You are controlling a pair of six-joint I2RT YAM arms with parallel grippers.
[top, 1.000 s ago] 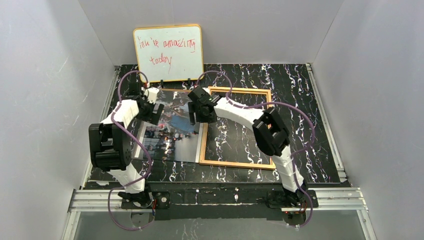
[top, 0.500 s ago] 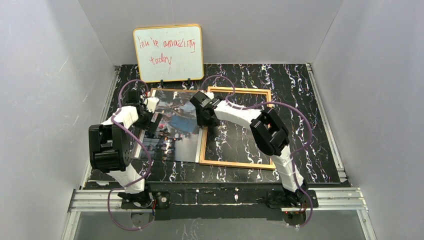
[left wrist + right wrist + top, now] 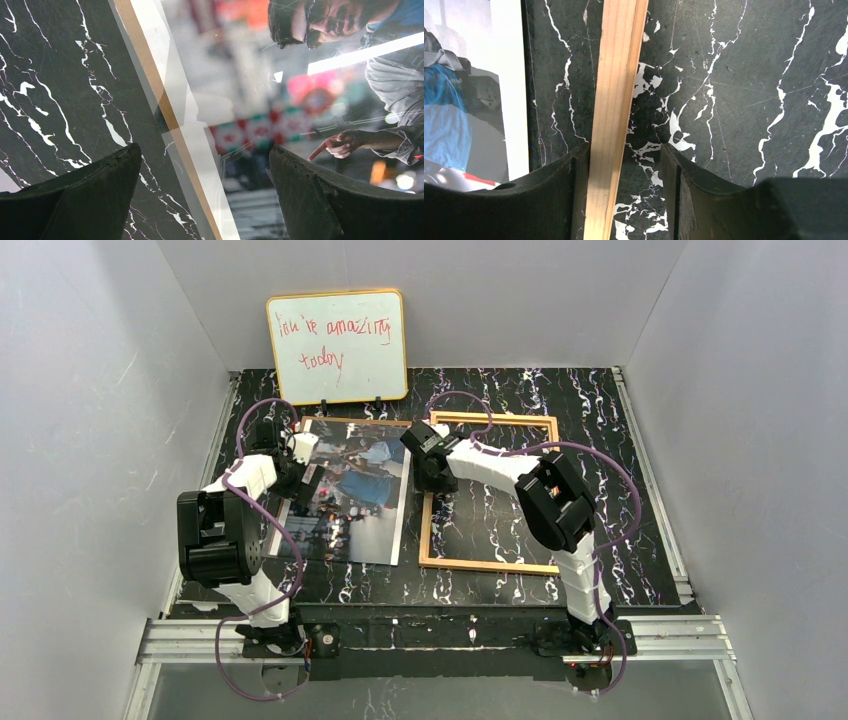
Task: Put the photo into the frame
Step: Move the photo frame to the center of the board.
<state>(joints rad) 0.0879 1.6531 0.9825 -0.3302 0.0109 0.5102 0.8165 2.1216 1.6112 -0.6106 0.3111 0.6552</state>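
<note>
Veined black table, glossy photo left, wooden frame right, rail straddled unclamped by right gripper, left gripper spread wide.

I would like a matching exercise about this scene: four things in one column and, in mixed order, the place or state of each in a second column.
1 photo
2 frame
3 whiteboard
4 left gripper

A stands upright at the back
B open, over the photo's left edge
C lies flat, left of the frame
D left rail straddled by the right gripper

Pairs: 1-C, 2-D, 3-A, 4-B
</note>
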